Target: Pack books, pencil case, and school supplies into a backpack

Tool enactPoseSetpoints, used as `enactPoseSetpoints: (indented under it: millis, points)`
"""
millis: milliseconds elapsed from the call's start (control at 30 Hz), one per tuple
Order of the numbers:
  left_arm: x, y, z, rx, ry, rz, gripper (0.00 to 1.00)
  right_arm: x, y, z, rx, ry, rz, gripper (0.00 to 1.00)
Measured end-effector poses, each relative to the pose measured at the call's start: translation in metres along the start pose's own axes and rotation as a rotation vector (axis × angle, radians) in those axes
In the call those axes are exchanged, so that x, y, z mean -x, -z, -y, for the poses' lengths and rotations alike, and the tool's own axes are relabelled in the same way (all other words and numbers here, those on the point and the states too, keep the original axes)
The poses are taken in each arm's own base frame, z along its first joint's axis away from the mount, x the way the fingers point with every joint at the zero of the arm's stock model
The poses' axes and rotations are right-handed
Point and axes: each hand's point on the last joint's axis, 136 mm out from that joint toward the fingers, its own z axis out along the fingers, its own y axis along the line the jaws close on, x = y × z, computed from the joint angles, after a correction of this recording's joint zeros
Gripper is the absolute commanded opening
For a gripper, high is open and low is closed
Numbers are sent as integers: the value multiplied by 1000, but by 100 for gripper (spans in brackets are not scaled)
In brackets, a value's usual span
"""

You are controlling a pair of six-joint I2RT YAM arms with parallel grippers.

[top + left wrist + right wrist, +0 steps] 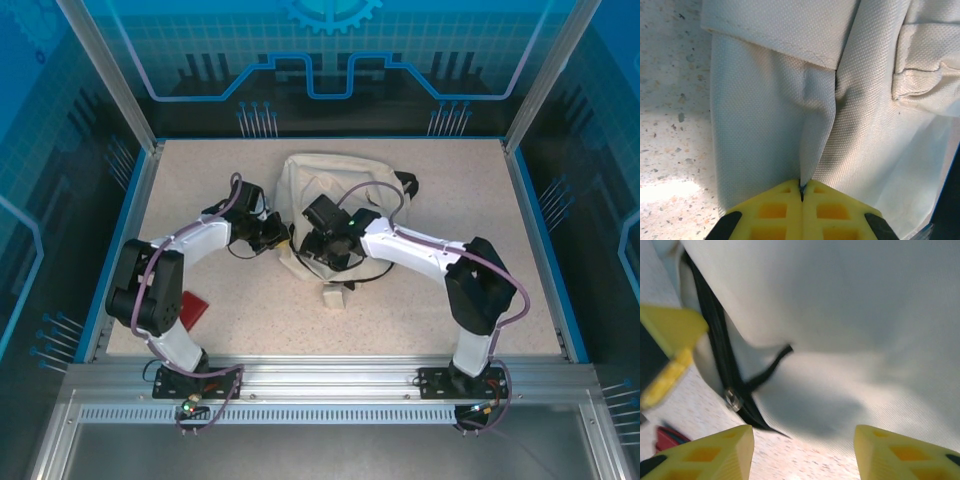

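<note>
The cream-white backpack (335, 185) lies slumped in the middle of the table (450, 180), with both arms bent in over its near edge. The left fingers (802, 192) are pressed tight together on a raised fold of the bag's woven fabric, at its left side, so that side is held.

The right fingers (330, 252) stand wide apart with nothing between them, hovering just off the bag's near-left corner. From where they sit, the black zip line (715, 325) runs away up the left of the bag. Its small metal zip pull (733, 400) lies ahead and to their left, low and close to the table. A black cord (771, 364) trails off the pull toward the right, across the pale cloth. The right arm is plainly the nearer to that pull, so I'd guess it has to shift left and close on the pull or the cord, then draw along the zip line.

The cloth looks soft and saggy, and I'd expect it to bunch rather than hold its shape. A small beige tag (335, 296) rests on the table just in front of the bag. A red flat thing (192, 306) lies by the left arm, well apart from the bag.
</note>
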Motion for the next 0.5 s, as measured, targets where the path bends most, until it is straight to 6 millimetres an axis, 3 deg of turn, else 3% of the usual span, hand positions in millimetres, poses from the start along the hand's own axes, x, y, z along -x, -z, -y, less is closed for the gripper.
enactPoseSetpoints:
  millis: [333, 500]
  points:
    - [-4, -1, 4, -59, -15, -4, 0, 3, -38, -5, 1, -157, -90, 54]
    - [-5, -1, 5, -71, -20, -4, 0, 4, -44, -15, 32, -203, -118, 49]
